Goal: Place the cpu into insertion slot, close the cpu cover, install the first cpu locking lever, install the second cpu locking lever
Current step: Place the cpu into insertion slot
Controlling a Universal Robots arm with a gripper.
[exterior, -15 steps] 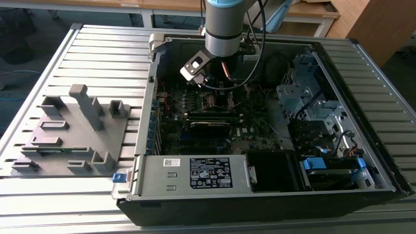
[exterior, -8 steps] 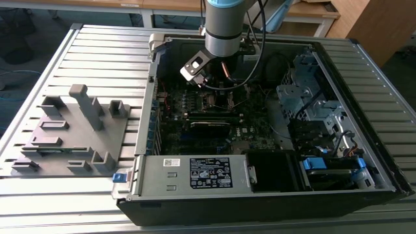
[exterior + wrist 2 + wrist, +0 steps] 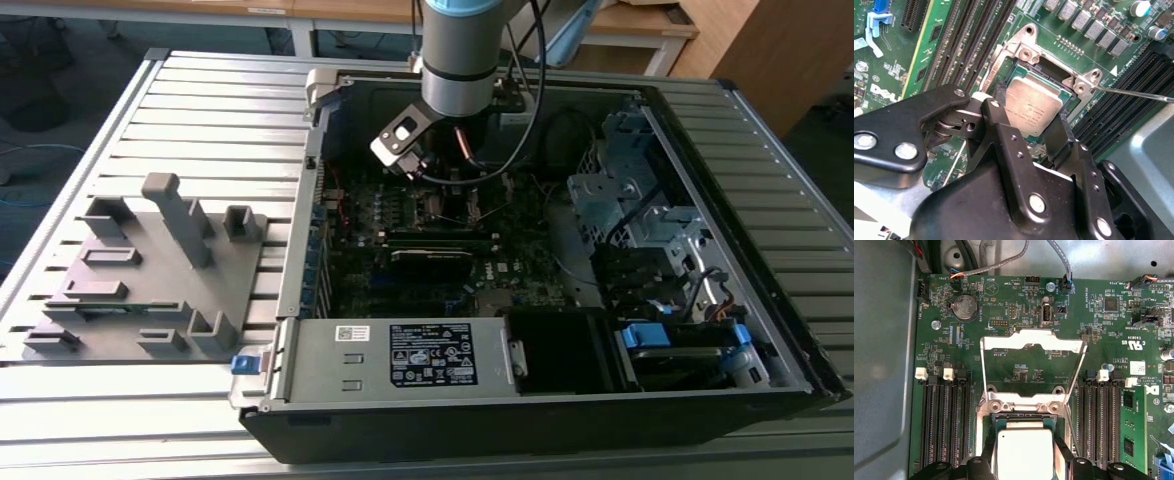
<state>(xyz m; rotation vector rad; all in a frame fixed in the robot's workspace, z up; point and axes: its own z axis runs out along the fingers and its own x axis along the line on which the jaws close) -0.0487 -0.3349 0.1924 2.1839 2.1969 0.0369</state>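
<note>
The cpu (image 3: 1034, 105) (image 3: 1024, 452) is a small silver square lying in or just over the insertion slot (image 3: 1054, 75) (image 3: 1024, 418). My gripper (image 3: 1030, 109) (image 3: 1025, 456) has a black finger pressed against each of two opposite edges of the chip, so it is shut on it. The cpu cover (image 3: 1004, 338), a thin silvery frame with a square window, stands swung open beyond the socket. A thin wire locking lever (image 3: 1134, 93) sticks out unlatched beside the socket. In the exterior view my gripper (image 3: 447, 185) is down inside the open computer case over the motherboard (image 3: 427, 235).
Long black memory slots (image 3: 944, 425) (image 3: 1099, 422) flank the socket on both sides. A grey power supply box (image 3: 400, 355) with a white label fills the case's near side. Drive cages (image 3: 641, 210) are at the exterior view's right. A grey parts fixture (image 3: 147, 270) sits at the exterior view's left.
</note>
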